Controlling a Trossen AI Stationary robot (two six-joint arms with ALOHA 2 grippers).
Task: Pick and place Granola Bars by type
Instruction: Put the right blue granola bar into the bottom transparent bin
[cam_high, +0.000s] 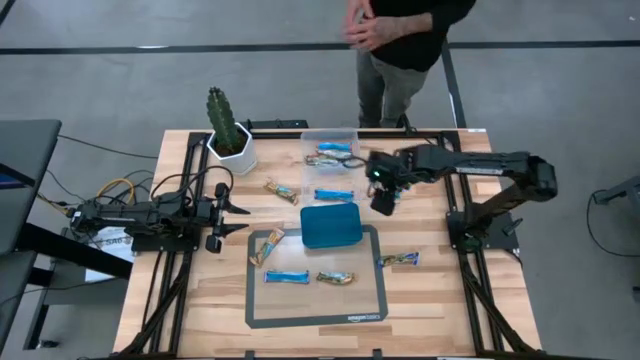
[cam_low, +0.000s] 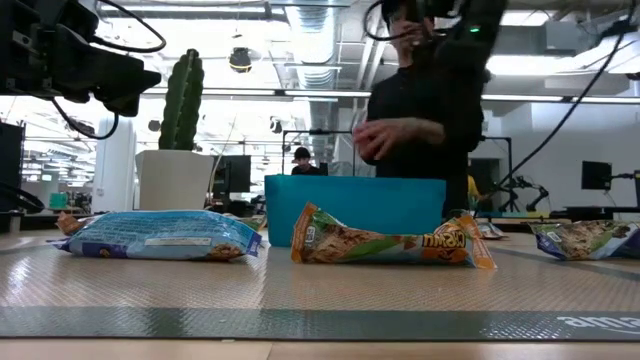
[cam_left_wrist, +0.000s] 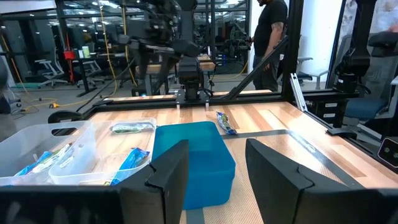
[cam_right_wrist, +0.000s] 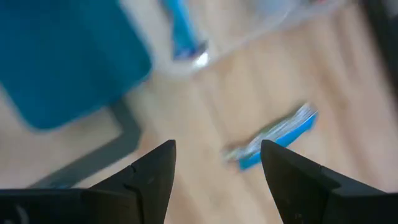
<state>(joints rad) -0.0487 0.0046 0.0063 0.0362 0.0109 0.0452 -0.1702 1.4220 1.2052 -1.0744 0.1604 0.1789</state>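
Several granola bars lie flat on the table. On the grey mat are a blue bar (cam_high: 286, 276), a tan bar (cam_high: 338, 278) and a tan bar (cam_high: 266, 246). Off the mat lie a bar (cam_high: 398, 260), a tan bar (cam_high: 281, 190) and a blue bar (cam_high: 333, 194); more bars (cam_high: 333, 154) sit in the clear box. My right gripper (cam_high: 383, 200) hovers open above the wood, to the right of the clear box and the teal tray, with the blue bar (cam_right_wrist: 280, 134) ahead of its fingers. My left gripper (cam_high: 235, 215) waits open at the table's left side.
The teal tray (cam_high: 331, 225) stands on the mat's far edge. The clear box (cam_high: 330, 148) sits near the far edge, with a potted cactus (cam_high: 230, 135) to its left. A person (cam_high: 400, 40) stands beyond the far edge. Bare wood lies at the table's right side.
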